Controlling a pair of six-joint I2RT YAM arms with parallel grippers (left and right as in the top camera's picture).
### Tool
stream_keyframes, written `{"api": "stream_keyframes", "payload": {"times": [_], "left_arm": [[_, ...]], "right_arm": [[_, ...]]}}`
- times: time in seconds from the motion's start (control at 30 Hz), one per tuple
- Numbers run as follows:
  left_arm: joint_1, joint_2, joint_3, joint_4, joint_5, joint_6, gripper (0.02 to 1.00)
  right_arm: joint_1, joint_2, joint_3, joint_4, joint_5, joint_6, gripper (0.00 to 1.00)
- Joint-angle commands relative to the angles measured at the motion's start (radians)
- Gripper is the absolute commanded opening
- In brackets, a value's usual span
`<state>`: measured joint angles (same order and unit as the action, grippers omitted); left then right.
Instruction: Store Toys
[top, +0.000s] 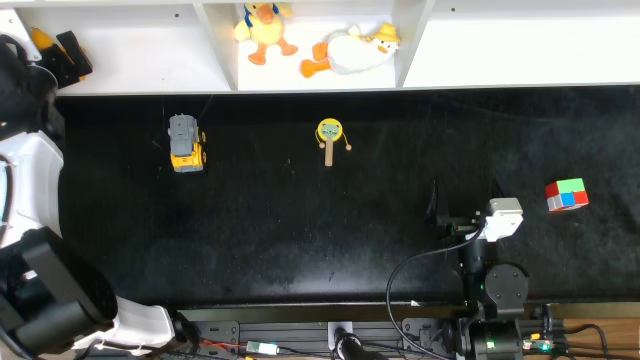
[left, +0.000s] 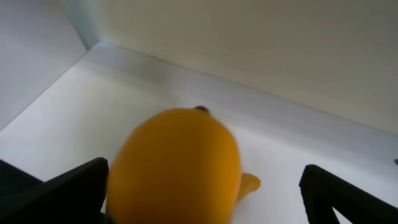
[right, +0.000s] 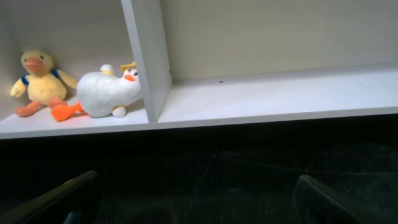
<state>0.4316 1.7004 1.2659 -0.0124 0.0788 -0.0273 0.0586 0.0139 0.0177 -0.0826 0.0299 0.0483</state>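
My left gripper is inside the far-left compartment of the white shelf. In the left wrist view its fingers stand wide apart, open, around an orange-yellow toy on the shelf floor. One finger is beside the toy and the other is well clear of it. A bit of that toy shows in the top view too. My right gripper hovers open and empty above the black mat, right of centre. On the mat lie a yellow and grey truck, a small rattle drum and a colour cube.
A yellow duck plush and a white duck plush fill the middle compartment, also seen as the yellow duck and white duck. The right compartment holds nothing. A divider wall separates them.
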Motion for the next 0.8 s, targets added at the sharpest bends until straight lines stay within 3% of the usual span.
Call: {"api": "stream_keyframes", "payload": {"times": [0.03, 0.33, 0.57, 0.67, 0.8], "left_arm": [[-0.002, -0.003, 0.017, -0.042, 0.002, -0.003, 0.998], [-0.002, -0.219, -0.146, -0.182, -0.058, 0.026, 0.998], [-0.013, -0.520, -0.461, -0.203, 0.020, -0.003, 0.998], [-0.082, -0.603, -0.504, -0.322, 0.018, -0.023, 1.000], [-0.266, -0.642, -0.500, -0.490, -0.079, -0.045, 1.000]], "right_arm": [[-0.007, -0.010, -0.013, 0.005, -0.004, -0.003, 0.993], [-0.007, -0.010, -0.013, 0.005, -0.004, -0.003, 0.996], [-0.007, -0.010, -0.013, 0.005, -0.004, -0.003, 0.993], [-0.007, -0.010, -0.013, 0.005, -0.004, -0.003, 0.993], [-0.007, -0.010, -0.013, 0.005, -0.004, -0.003, 0.996]]}}
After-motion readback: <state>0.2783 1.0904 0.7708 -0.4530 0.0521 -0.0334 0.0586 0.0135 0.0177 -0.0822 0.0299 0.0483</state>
